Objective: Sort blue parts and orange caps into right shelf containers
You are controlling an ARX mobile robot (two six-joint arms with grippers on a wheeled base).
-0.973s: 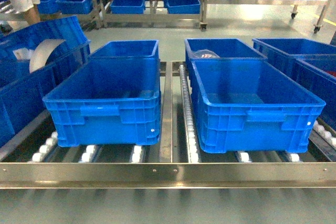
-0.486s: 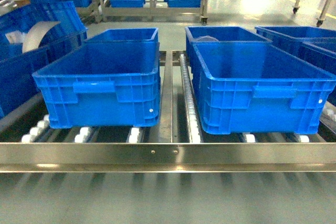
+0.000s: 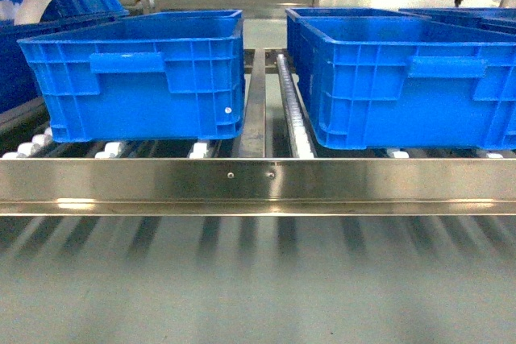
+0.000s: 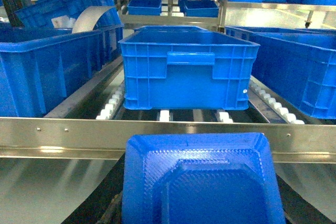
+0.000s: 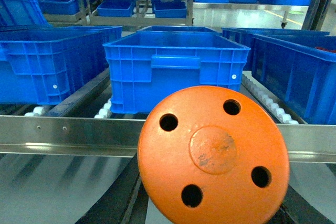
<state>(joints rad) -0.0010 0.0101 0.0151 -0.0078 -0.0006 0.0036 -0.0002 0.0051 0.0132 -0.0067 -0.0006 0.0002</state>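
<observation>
Closest to my right wrist camera, an orange cap (image 5: 213, 154) fills the lower frame, face-on, apparently held in my right gripper, whose fingers are hidden. My left wrist shows a blue part (image 4: 202, 178) likewise, grip unseen. Both arms are level, pointing at the shelf (image 3: 258, 185) rail. Beyond it, two containers (image 3: 141, 74) (image 3: 411, 78) sit on rollers (image 3: 294, 114).
</observation>
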